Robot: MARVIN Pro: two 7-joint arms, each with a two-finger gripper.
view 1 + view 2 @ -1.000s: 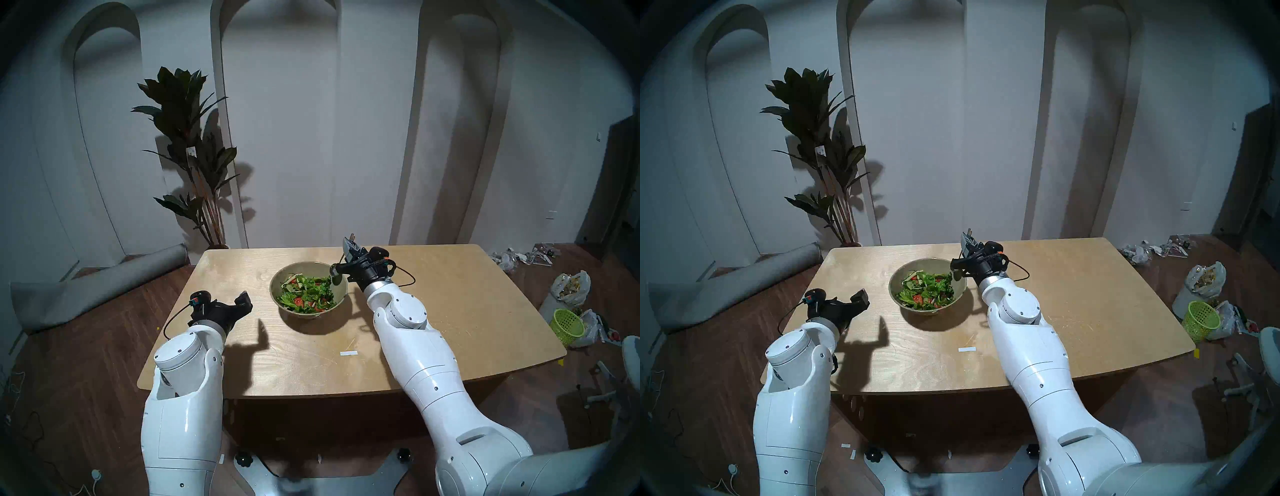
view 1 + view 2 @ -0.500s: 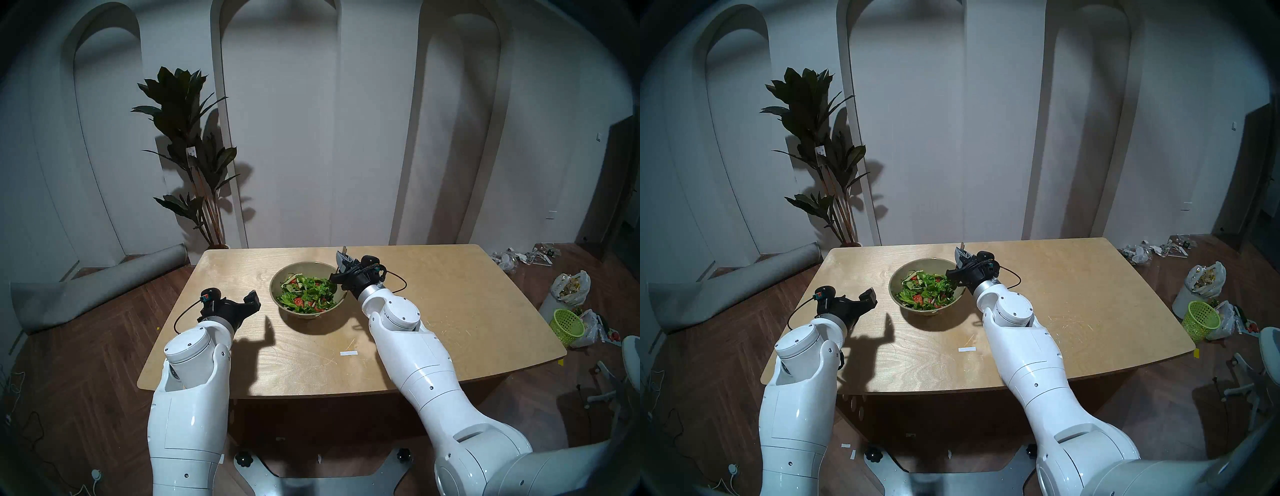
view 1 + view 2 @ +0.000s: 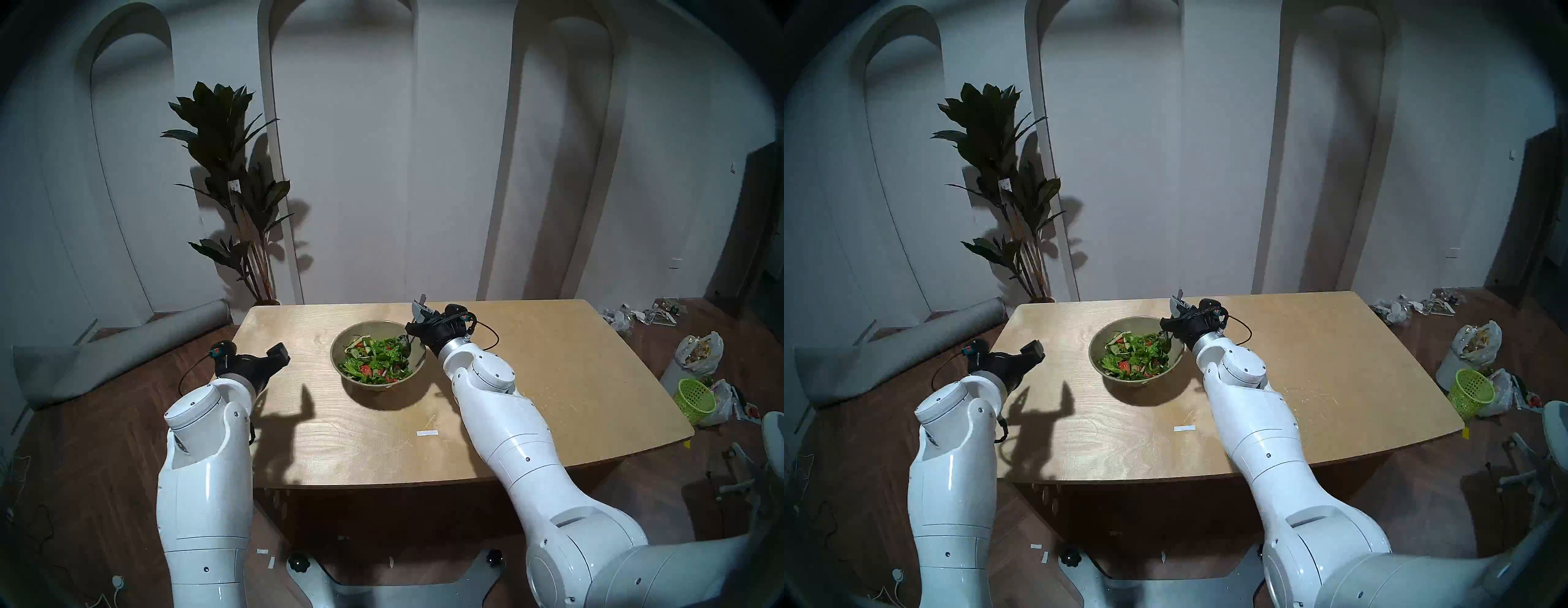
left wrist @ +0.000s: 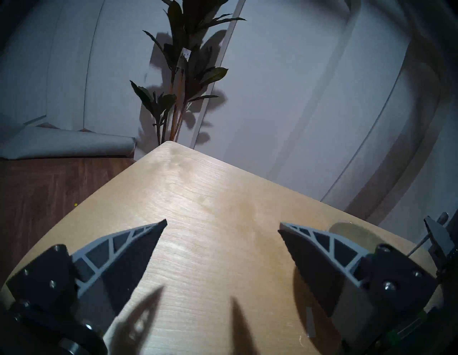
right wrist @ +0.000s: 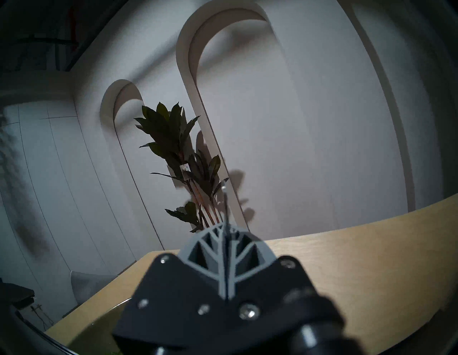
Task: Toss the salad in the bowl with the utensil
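Salad (image 3: 376, 361) of chopped lettuce, tomato pieces and cucumber slices fills the olive-beige bowl (image 3: 420, 368), which we see standing near the middle of the wooden tabletop (image 3: 551, 382). At about two o'clock on the bowl's rim our right tool (image 3: 418, 313) is clamped on the handle of the silver spoon (image 3: 408, 339); the handle tip sticks up past the closed fingers (image 5: 218, 250), and the spoon's head dips into the leaves at the bowl's right side. Our left tool (image 4: 222, 226) hangs over the tabletop out at nine o'clock from the bowl, well apart from it, with its fingers (image 4: 128, 250) spread wide and nothing between them. Behind the tabletop's far left corner stands a dark-leaved potted plant (image 3: 229, 170), and a lime-green mesh basket (image 3: 695, 401) lies on the floor off to the right.
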